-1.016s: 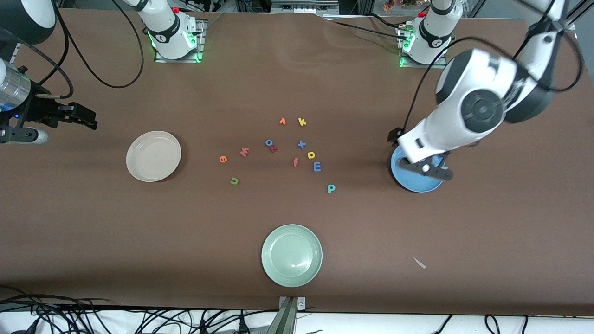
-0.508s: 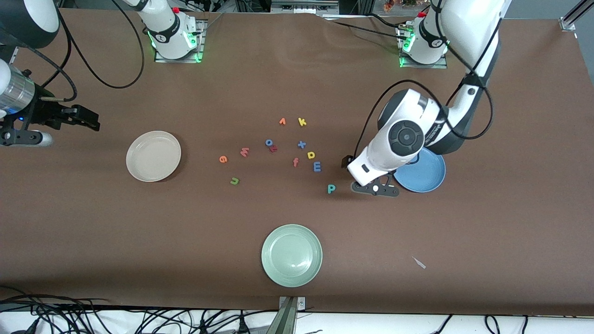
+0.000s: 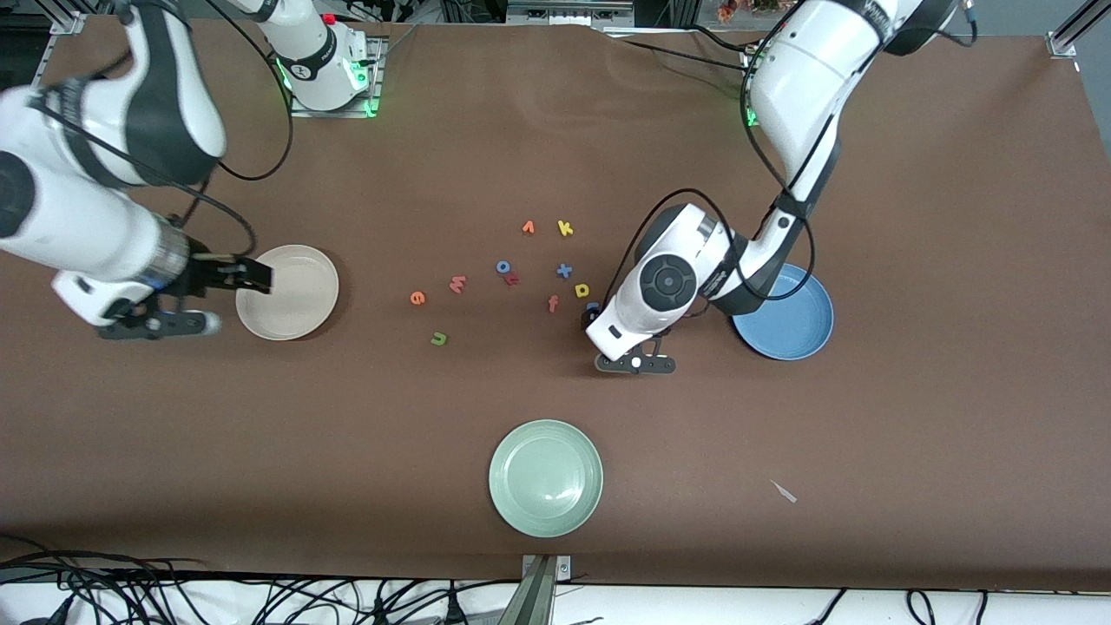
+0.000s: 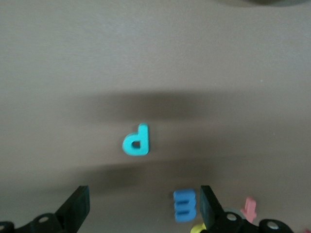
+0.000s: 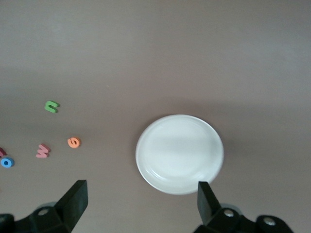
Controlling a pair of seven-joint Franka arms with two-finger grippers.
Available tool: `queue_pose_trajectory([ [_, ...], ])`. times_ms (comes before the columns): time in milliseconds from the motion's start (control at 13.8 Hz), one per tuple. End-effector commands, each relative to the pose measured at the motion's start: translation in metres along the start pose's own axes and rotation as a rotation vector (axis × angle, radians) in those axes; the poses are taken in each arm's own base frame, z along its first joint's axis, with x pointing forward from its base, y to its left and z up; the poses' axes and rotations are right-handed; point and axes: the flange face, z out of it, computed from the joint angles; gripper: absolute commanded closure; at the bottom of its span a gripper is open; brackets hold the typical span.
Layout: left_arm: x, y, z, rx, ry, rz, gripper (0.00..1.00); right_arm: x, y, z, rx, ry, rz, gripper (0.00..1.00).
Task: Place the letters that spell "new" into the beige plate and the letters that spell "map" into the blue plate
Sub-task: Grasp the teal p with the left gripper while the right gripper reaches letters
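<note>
Left claw [image 4: 141, 208] now over teal p [image 4: 136, 141]; right claw [image 5: 141, 204] reached beige plate [image 3: 295, 299].

Plate 1 [image 3: 304, 295] is sitting toward the right arm's end of the table [image 3: 911, 434]. Plate 2 [image 3: 794, 325] is sitting toward the left arm's end. Plate 3 [image 3: 545, 477] is sitting near the middle of the camera-side edge. All letters are lying around the table's centre, between plates 1 and 2.

- The e [image 3: 417, 298], w [image 3: 457, 284] and n [image 3: 438, 338] are lying closest to plate 1, with n nearest the camera.
- The a [image 3: 582, 290], m [image 4: 185, 206] and p [image 4: 136, 141] are lying closer to plate 2, with m just beside a and p nearer the camera than m.
</note>
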Motion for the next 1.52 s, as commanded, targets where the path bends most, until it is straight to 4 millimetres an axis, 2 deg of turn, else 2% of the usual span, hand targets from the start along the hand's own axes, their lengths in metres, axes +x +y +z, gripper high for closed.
queue_pose_trajectory([
  [0, 0.012, 0.005, 0.000, 0.004, 0.018, -0.018, 0.00, 0.011, -0.025, 0.020, 0.009, 0.018, -0.025, 0.00],
  [145, 0.012, 0.003, 0.001, 0.026, 0.030, -0.055, 0.00, 0.015, -0.029, 0.042, 0.018, 0.033, -0.023, 0.00],
  [218, 0.009, 0.006, 0.009, 0.046, 0.032, -0.059, 0.00, 0.013, -0.038, 0.054, 0.032, 0.039, 0.000, 0.00],
  [290, 0.000, 0.021, 0.025, 0.071, 0.040, -0.043, 0.03, 0.011, -0.041, 0.068, 0.036, 0.047, 0.052, 0.00],
  [435, 0.001, 0.019, 0.039, 0.139, 0.094, -0.006, 0.07, 0.002, -0.068, 0.095, 0.049, 0.071, 0.087, 0.00],
  [508, 0.004, 0.015, 0.039, 0.149, 0.100, 0.001, 0.08, -0.002, -0.076, 0.108, 0.054, 0.082, 0.122, 0.00],
  [580, 0.003, 0.014, 0.042, 0.153, 0.096, 0.006, 0.14, -0.005, -0.087, 0.119, 0.057, 0.090, 0.133, 0.00],
  [725, 0.007, 0.009, 0.044, 0.166, 0.099, 0.042, 0.35, -0.008, -0.099, 0.133, 0.055, 0.082, 0.148, 0.00],
  [870, 0.016, -0.001, 0.037, 0.165, 0.108, 0.064, 0.31, -0.009, -0.109, 0.138, 0.054, 0.080, 0.160, 0.00],
  [1016, 0.018, 0.000, 0.035, 0.149, 0.126, 0.063, 0.31, -0.010, -0.112, 0.140, 0.053, 0.078, 0.166, 0.00],
  [1161, 0.019, -0.002, 0.038, 0.144, 0.124, 0.056, 0.44, -0.010, -0.113, 0.143, 0.051, 0.072, 0.167, 0.00],
  [1233, 0.019, -0.001, 0.037, 0.144, 0.125, 0.057, 0.57, -0.011, -0.120, 0.147, 0.047, 0.066, 0.173, 0.00],
  [1378, 0.020, -0.002, 0.034, 0.142, 0.127, 0.059, 0.95, -0.015, -0.135, 0.152, 0.044, 0.058, 0.197, 0.00],
  [1451, 0.020, -0.001, 0.031, 0.141, 0.132, 0.061, 1.00, -0.016, -0.139, 0.154, 0.043, 0.054, 0.212, 0.00],
])
